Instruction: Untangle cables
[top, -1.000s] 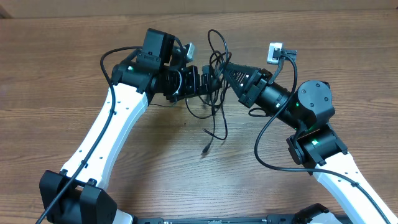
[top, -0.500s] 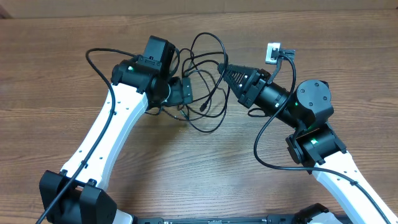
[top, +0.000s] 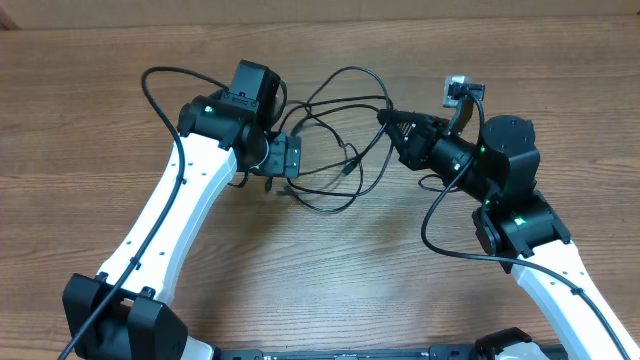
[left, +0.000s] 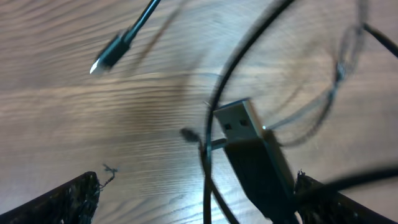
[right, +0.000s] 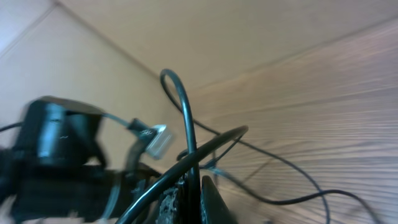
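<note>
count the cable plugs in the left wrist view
2. A USB plug sits near the middle, and a smaller plug is at the upper left, blurred. More may be hidden outside this view.

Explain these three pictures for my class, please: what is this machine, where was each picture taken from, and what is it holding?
Two white robot arms work at a wooden table. One picture looks down from above. The other two come from a camera on each wrist. Thin black cables are tangled between the arms, and one ends in a USB plug. The right gripper is shut on the cables. The left gripper is open, with cables passing between its fingers.
</note>
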